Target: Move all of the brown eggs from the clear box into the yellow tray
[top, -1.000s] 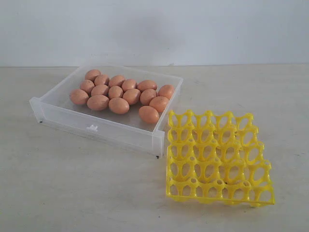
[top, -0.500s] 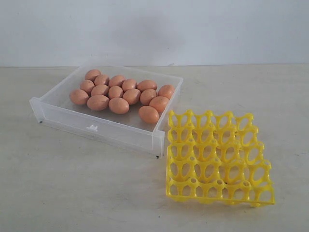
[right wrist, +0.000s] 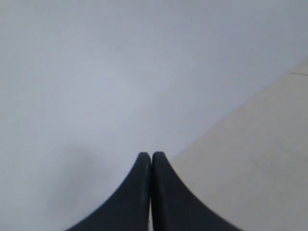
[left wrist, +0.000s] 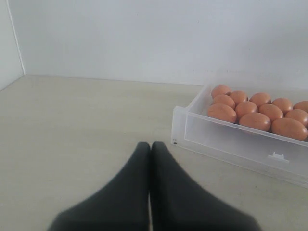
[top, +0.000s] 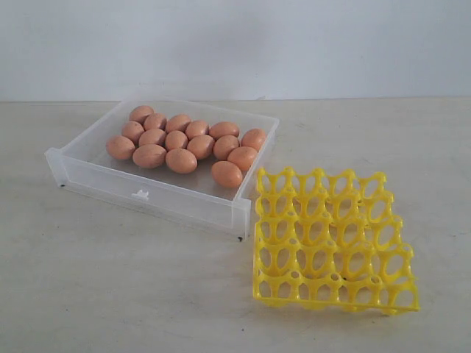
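The eggs [top: 182,160] are smooth and orange-brown with a soft sheen. The box [top: 171,200] is clear, glossy plastic. The tray [top: 294,276] is bright yellow, shiny plastic. The table [top: 110,294] looks pale, matt and faintly streaked.

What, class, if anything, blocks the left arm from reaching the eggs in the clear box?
Probably nothing. The box has no lid, the eggs lie uncovered, and nothing stands between them and the shut left gripper.

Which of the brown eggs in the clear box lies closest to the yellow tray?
The brown egg at the group's front right; it sticks out from the others toward the yellow tray.
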Motion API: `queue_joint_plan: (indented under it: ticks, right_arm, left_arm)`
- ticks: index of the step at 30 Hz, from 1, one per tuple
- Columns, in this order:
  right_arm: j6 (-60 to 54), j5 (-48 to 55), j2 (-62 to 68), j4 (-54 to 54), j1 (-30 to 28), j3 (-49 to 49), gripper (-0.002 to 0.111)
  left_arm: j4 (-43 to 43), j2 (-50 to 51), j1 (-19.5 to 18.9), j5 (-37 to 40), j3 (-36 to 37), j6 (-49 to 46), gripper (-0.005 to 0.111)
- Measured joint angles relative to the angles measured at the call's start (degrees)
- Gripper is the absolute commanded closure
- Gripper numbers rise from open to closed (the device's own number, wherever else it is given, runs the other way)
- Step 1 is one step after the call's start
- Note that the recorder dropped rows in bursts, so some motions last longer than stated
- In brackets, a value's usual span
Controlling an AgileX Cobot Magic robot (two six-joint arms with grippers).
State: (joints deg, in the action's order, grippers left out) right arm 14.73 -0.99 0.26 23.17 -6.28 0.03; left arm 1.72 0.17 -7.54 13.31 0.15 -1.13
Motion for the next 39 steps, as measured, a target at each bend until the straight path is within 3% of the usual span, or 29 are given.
queue_joint_plan:
  ticks: [10,14,18,20,22,25,28,32,33,35,39]
  right_arm:
    - [2.4,-16.0,0.0,1.8,0.0,0.0,0.109]
    - [-1.1,-27.2,-0.1,3.1,0.0,0.0,0.109]
    - [-2.5,-41.0,0.2,15.0,0.0,-1.7,0.109]
    - [-1.0,-42.0,3.0,22.9,0.0,-7.3,0.109]
    - [0.5,-39.0,8.0,23.6,0.0,-14.6,0.109]
    - [5.4,-30.9,21.1,5.2,0.0,-30.6,0.109]
    - [21.7,-27.0,36.8,-32.4,0.1,-47.8,0.109]
    - [67.9,-32.4,59.9,-93.0,2.9,-70.2,0.109]
    - [78.4,-37.2,66.1,-102.9,4.2,-75.3,0.109]
    - [90.6,-47.3,78.0,-113.7,6.8,-83.7,0.109]
    - [101.5,-59.5,95.1,-121.6,14.9,-93.5,0.109]
  left_arm:
    - [0.0,0.0,0.0,0.0,0.0,0.0,0.111]
    - [0.0,0.0,0.0,0.0,0.0,0.0,0.111]
    - [0.0,0.0,0.0,0.0,0.0,0.0,0.111]
    - [0.0,0.0,0.0,0.0,0.0,0.0,0.111]
    - [0.0,0.0,0.0,0.0,0.0,0.0,0.111]
    - [0.0,0.0,0.0,0.0,0.0,0.0,0.111]
    - [0.0,0.0,0.0,0.0,0.0,0.0,0.111]
    - [0.0,0.0,0.1,0.0,0.0,0.0,0.111]
    - [0.0,0.0,0.1,0.0,0.0,0.0,0.111]
    - [0.0,0.0,0.1,0.0,0.0,0.0,0.111]
    - [0.0,0.0,0.1,0.0,0.0,0.0,0.111]
